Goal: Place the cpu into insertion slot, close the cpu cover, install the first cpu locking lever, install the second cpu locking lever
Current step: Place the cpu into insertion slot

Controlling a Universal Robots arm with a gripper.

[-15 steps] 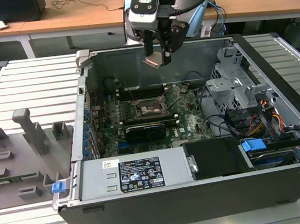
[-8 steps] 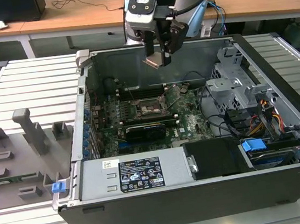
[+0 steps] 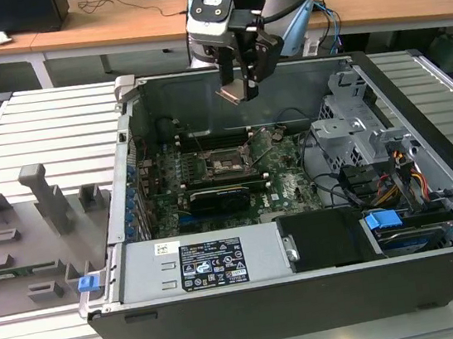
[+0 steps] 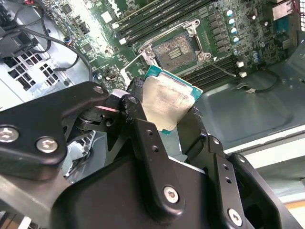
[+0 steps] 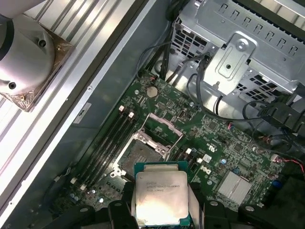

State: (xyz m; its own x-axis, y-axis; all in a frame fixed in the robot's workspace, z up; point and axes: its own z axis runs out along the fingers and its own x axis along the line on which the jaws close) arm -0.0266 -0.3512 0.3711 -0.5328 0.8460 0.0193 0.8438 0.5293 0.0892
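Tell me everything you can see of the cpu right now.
The cpu is a small flat square chip with a pale silvery-beige metal top bearing faint print, and a green board edge showing around it. The gripper is shut on it, its black fingers pressing two opposite edges. It is held in the air, tilted in the second wrist view, apart from the empty insertion slot.

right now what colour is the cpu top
The cpu top is pale silvery beige, rimmed in green; best in the first wrist view.
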